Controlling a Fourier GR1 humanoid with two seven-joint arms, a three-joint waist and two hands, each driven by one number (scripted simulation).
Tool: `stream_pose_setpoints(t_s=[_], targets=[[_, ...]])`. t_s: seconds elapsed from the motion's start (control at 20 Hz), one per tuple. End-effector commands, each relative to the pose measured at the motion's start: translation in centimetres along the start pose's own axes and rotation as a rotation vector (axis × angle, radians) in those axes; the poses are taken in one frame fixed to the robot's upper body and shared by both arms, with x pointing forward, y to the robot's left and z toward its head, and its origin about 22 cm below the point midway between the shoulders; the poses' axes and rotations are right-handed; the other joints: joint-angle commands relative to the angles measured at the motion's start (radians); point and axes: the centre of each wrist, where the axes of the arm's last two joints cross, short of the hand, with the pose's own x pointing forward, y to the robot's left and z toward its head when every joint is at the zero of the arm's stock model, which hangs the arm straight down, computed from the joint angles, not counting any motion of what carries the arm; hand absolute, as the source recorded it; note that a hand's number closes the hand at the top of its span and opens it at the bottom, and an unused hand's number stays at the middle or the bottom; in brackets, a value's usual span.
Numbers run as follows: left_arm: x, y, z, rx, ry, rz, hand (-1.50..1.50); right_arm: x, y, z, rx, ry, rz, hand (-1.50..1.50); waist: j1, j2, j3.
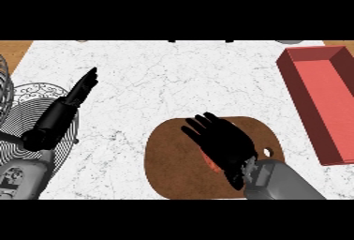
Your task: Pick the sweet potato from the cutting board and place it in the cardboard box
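Note:
A brown cutting board lies at the lower middle of the white marble counter. My right hand hovers over it, palm down with the fingers spread and fairly straight. Under the palm, a reddish-orange sliver of the sweet potato shows at the hand's left edge; the rest is hidden. I cannot tell if the hand touches it. The box looks red, is long and open-topped, and stands at the right edge, apart from the board. My left hand rests open at the left, fingers pointing up and away.
A round black-and-white wire-patterned object lies at the far left under my left forearm. Brown wood borders the marble at the top left. Bare marble stretches between the board and the box.

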Motion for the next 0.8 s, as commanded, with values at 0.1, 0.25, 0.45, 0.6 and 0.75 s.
stream_pose_setpoints(t_s=[0.1,0.25,0.45,0.6,0.75], targets=[[-0.1,-0.5,0.7,0.012,-0.007,-0.019,0.00,-0.3,0.1,-2.2,0.012,-0.033,-0.021,-1.50,0.002,0.000,0.000],[1.2,-1.6,0.6,0.003,-0.007,-0.013,0.00,0.2,1.6,-2.7,0.023,0.003,-0.017,-1.50,0.002,0.000,0.000],[0.6,0.4,1.3,-0.010,-0.010,-0.009,0.00,1.2,2.0,-2.7,0.029,0.043,0.027,-1.50,0.001,-0.001,0.000],[0.6,0.7,-0.4,-0.002,-0.004,0.009,0.00,-1.1,3.3,-3.9,0.034,0.056,0.036,-1.50,0.000,0.001,0.000],[0.6,-0.3,1.4,0.001,0.009,0.000,0.00,-2.1,3.2,-2.4,0.037,0.040,-0.008,-1.50,-0.001,-0.001,0.000]])
